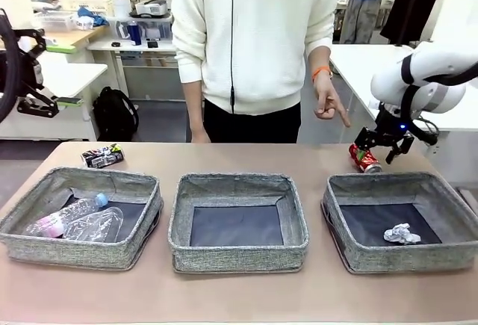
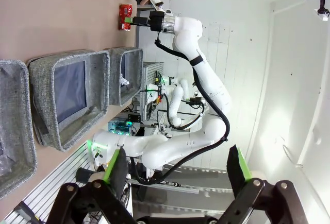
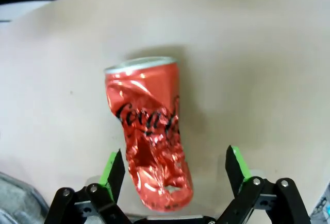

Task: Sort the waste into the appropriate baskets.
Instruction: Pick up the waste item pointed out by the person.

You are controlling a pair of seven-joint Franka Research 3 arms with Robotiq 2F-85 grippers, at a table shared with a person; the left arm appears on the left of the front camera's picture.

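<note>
We see a tan table (image 1: 239, 299) with a person (image 1: 254, 41) in a white sweater standing at twelve o'clock. Three grey woven baskets sit in a row: the left basket (image 1: 82, 252) at eight o'clock, the middle basket (image 1: 239, 256) at six, the right basket (image 1: 403, 259) at four. The left gripper (image 2: 177, 165) hangs spread and empty off the table. The right gripper (image 3: 175, 165) is spread astride the crushed red can (image 3: 149, 136), which lies on the table at two o'clock and is not pinched. A clear bottle with blue cap (image 1: 63, 217) and a clear plastic cup (image 1: 95, 228) lie in the left basket. A crushed black can (image 1: 102, 156) lies at ten o'clock. A crumpled white paper ball (image 1: 402, 233) rests in the right basket.
</note>
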